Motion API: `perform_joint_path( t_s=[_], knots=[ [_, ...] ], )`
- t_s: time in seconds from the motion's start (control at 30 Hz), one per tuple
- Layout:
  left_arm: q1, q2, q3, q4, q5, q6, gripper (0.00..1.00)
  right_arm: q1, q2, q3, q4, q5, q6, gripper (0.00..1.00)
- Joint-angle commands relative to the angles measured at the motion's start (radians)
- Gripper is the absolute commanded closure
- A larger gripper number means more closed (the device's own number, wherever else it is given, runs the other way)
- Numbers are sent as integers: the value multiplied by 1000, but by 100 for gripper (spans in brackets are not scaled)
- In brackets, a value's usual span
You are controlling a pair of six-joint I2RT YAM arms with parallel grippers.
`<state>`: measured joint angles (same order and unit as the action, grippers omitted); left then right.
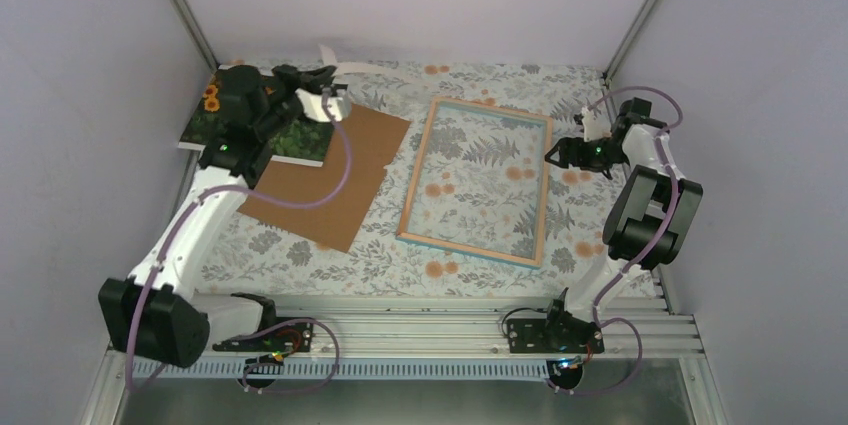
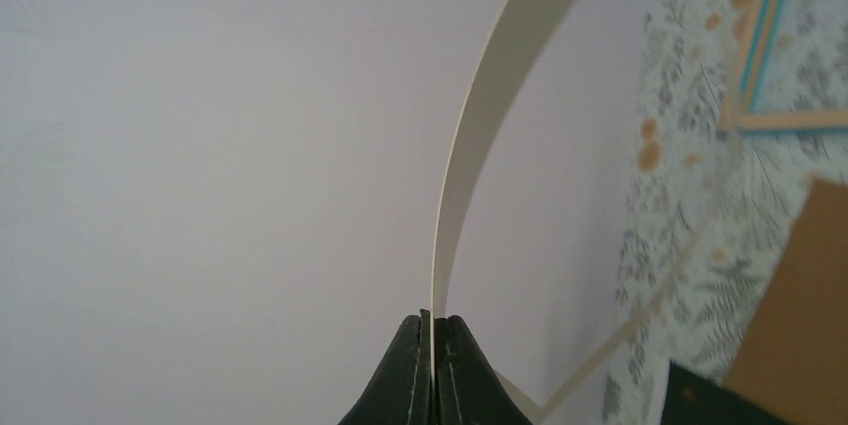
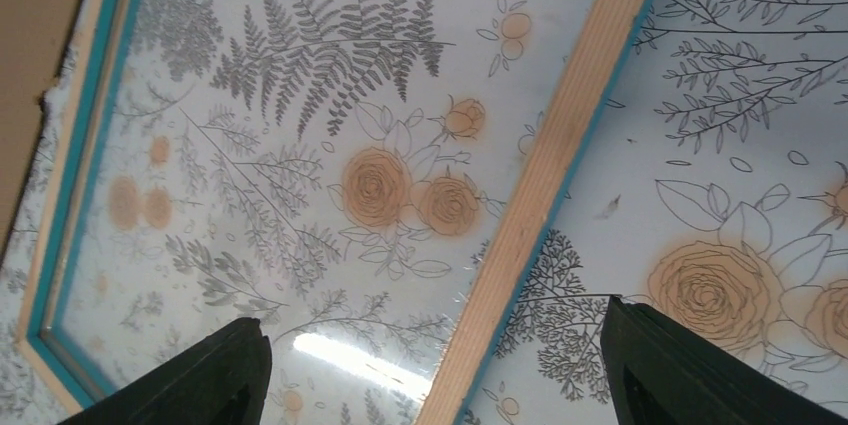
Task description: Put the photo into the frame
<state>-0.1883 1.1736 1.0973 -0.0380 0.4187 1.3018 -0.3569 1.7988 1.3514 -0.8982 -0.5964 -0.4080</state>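
The frame (image 1: 475, 180) lies flat at centre right, wood back up, turquoise at its edges. The photo (image 1: 208, 105) lies at the far left, sunflowers up, mostly hidden under my left arm. My left gripper (image 1: 322, 80) is raised above the photo's far corner and shut on the cream mat border (image 1: 350, 65). In the left wrist view the thin mat strip (image 2: 480, 95) curves up from the closed gripper (image 2: 432, 320). My right gripper (image 1: 555, 155) is open over the frame's right rail. In the right wrist view the wooden rail (image 3: 540, 185) runs between the spread fingertips (image 3: 220, 375).
The brown backing board (image 1: 330, 170) lies between photo and frame, partly under the photo's near edge. A floral cloth (image 1: 470, 80) covers the table. Grey walls close in on three sides, and the left gripper is near the back wall.
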Motion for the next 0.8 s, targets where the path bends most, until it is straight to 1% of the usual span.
perform_joint_path(
  t_s=[0.0,0.17,0.27,0.37,0.43,0.5,0.57,0.67,0.73,0.77],
  knots=[
    [-95,116,91,100,-62,-151,98,-7,-6,35,5,-70,63,18],
    [-240,267,154,199,-142,-151,98,-29,12,59,4,-116,118,18],
    [-310,376,223,297,-214,-129,98,-57,24,76,5,-133,138,18],
    [-344,513,393,307,-281,-147,98,-91,32,96,2,-140,146,18],
    [-360,606,572,276,-302,-194,98,-124,30,105,4,-146,153,18],
    [-367,628,643,198,-205,-225,98,-152,29,112,-2,-149,153,18],
    [-379,589,572,192,-77,-213,98,-180,23,112,-2,-138,150,18],
    [-411,495,359,195,85,-129,98,-228,13,102,7,-128,154,18],
    [-430,442,227,177,156,-72,98,-255,11,96,5,-121,150,17],
    [-440,423,170,160,169,-48,98,-263,11,90,4,-110,144,17]
  ],
)
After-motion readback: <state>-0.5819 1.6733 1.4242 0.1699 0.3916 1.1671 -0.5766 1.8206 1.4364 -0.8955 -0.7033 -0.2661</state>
